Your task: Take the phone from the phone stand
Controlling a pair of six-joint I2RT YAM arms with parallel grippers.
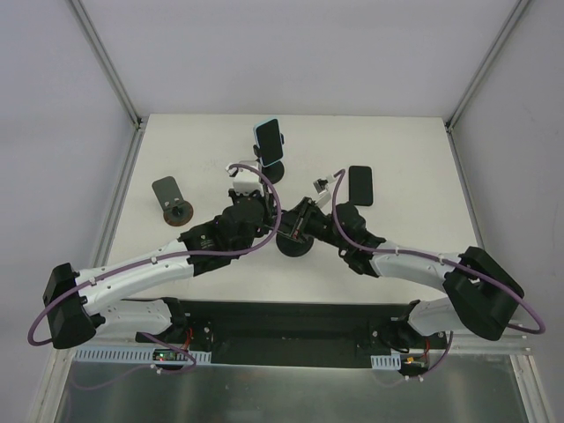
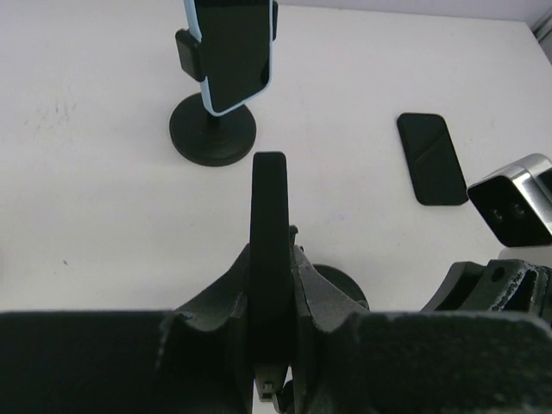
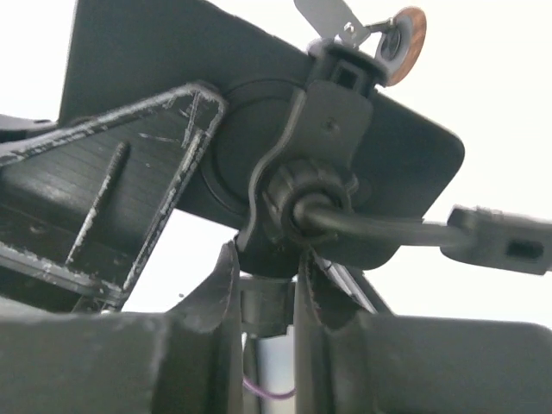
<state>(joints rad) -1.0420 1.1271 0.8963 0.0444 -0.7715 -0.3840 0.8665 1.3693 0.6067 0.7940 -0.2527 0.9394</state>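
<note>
On table (image 1: 397, 150), 3 stands (image 1: 273, 170) (image 1: 174, 211) (image 1: 295, 247), 3 phones (image 2: 237, 52) (image 2: 431, 158) (image 2: 268, 233); left jaws clenched on 1 phone (image 2: 268, 216), right jaws on 1 stand (image 3: 266, 304).

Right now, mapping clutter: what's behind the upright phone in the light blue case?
A black clamp cradle on a black round-based stand; the phone covers the cradle's back.

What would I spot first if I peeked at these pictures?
Right in the middle, the left gripper pinches a black phone, while the right gripper clasps the clamp of its phone stand. Behind them, a blue-cased phone sits upright on another stand at the far side. A second black phone lies flat to the right of it.
</note>
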